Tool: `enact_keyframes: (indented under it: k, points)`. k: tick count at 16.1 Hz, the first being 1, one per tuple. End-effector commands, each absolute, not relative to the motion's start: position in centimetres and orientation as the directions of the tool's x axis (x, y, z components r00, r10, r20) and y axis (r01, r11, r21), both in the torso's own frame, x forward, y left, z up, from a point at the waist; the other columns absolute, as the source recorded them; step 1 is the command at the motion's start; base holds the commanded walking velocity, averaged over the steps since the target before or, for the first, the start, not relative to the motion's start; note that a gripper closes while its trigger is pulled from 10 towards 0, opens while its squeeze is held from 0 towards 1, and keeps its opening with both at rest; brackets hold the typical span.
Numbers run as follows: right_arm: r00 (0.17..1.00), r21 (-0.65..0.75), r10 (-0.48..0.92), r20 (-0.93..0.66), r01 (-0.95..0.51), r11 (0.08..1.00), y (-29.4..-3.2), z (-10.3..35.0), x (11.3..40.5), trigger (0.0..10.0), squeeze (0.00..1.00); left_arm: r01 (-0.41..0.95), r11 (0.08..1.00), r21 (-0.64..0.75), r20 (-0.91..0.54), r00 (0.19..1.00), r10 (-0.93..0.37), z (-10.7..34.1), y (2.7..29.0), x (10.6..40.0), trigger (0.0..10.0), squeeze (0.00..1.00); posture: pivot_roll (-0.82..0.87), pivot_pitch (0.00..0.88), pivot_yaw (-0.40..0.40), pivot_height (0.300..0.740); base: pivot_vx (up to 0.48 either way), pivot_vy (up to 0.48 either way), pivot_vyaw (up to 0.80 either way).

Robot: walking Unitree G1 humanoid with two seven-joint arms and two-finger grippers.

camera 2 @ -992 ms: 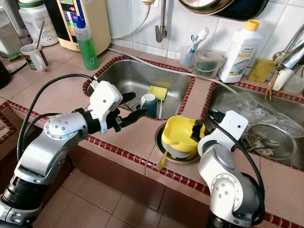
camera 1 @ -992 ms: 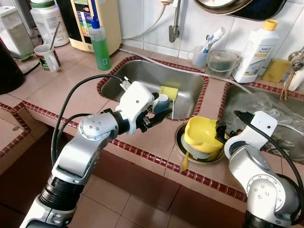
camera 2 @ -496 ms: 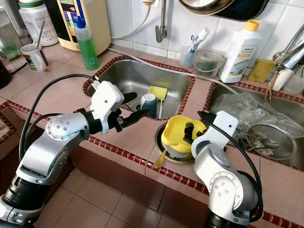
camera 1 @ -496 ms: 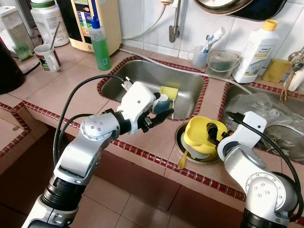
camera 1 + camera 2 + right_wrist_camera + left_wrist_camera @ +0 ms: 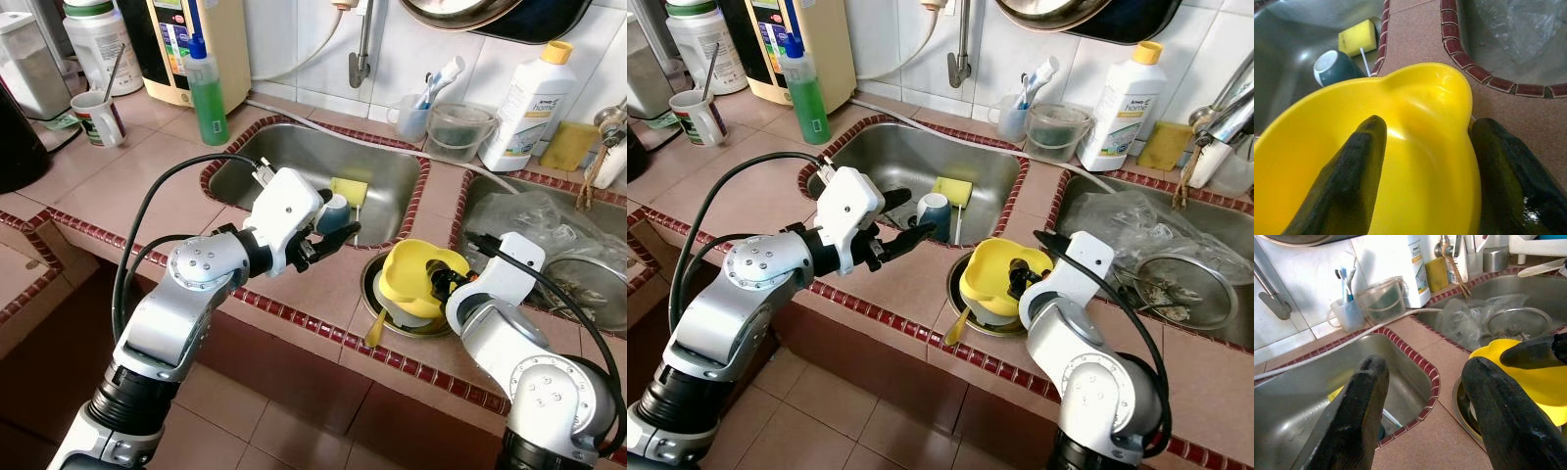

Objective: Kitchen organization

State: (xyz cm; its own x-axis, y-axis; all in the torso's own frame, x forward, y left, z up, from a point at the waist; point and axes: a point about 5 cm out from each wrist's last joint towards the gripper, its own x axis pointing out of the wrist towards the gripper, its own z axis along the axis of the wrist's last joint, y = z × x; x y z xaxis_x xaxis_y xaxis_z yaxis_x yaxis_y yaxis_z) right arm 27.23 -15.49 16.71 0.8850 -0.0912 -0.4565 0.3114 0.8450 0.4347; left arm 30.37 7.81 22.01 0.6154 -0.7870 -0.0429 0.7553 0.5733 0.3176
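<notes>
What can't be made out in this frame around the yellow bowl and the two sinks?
- Whether the right gripper has closed on the yellow bowl: one finger is inside its rim, one outside, contact unclear.
- What lies under the bowl in the metal dish: the bowl covers it.
- The contents of the right sink: crumpled clear plastic hides them.
- The mug's inside: too small in the eye views.

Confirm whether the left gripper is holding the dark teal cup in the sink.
No: the left gripper is open above the counter edge, while the dark teal cup sits apart in the steel sink.
</notes>
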Motion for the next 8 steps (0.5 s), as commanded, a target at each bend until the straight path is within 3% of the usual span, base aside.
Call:
enact_keyframes:
  k: [1, 8]
  points:
    - [0.867, 0.517, -0.028, -0.498, 0.322, 0.793, -13.83, 16.0, 26.91, 0.0, 0.0, 0.75, 0.565, 0.343, -0.028, 0.61, -0.792, 22.46, 7.44, 30.19, 10.0, 0.0, -0.07, 0.07, -0.038, 0.74, 0.0, 0.0, 0.0]
    - [0.848, 0.542, -0.028, -0.53, 0.364, 0.758, -14.11, 15.75, 26.7, 0.0, 0.0, 0.744, 0.567, 0.353, -0.014, 0.61, -0.792, 22.82, 7.33, 30.41, 10.0, 0.0, -0.07, 0.072, -0.039, 0.74, 0.0, 0.0, 0.0]
